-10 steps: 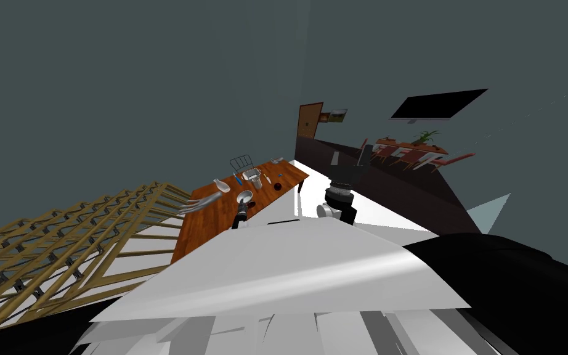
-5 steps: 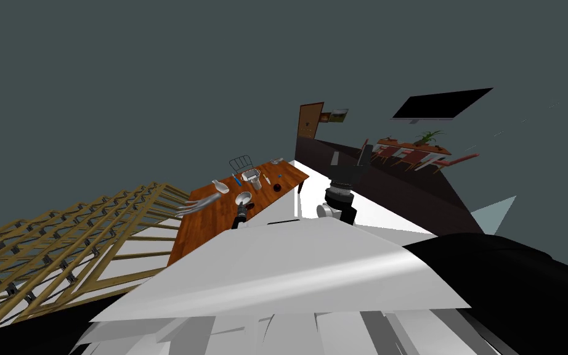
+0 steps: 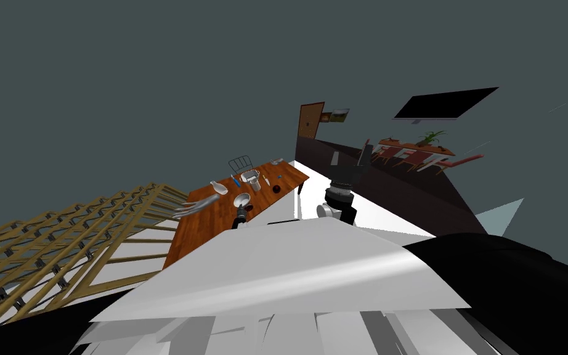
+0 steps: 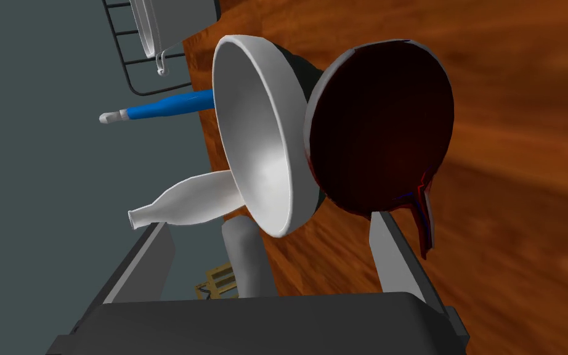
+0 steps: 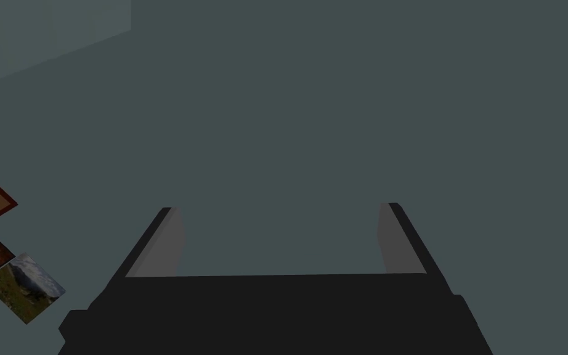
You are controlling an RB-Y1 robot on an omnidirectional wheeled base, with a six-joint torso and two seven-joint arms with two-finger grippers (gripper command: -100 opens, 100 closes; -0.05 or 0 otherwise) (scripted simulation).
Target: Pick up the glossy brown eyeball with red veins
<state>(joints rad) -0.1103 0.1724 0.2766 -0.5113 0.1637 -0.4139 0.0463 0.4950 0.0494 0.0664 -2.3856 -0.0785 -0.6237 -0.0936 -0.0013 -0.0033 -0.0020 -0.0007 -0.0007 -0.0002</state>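
The eyeball (image 4: 381, 129) is a glossy dark brown ball with thin red veins. It lies on the wooden table (image 4: 523, 185), touching the rim of a white bowl (image 4: 258, 142). My left gripper (image 4: 268, 220) is open and close to both. The eyeball sits just past the tip of one finger (image 4: 400, 252), not between the two. In the head view the left gripper (image 3: 239, 217) hovers at the table's near edge beside the eyeball (image 3: 249, 210). My right gripper (image 5: 279, 237) is open and empty, and in the head view it (image 3: 364, 154) is raised off to the right of the table.
Beyond the bowl lie a white bottle (image 4: 184, 203), a blue pen (image 4: 166, 106) and a wire rack (image 4: 147, 61). A grey rod (image 4: 246, 265) lies near my left fingers. Another small dark ball (image 3: 276, 186) rests further along the table (image 3: 215, 216). A wooden lattice (image 3: 79, 240) stands to the left.
The whole head view has drifted slightly, so I have moved forward a little. The left gripper stays by the eyeball and bowl, and the right arm holds its pose.
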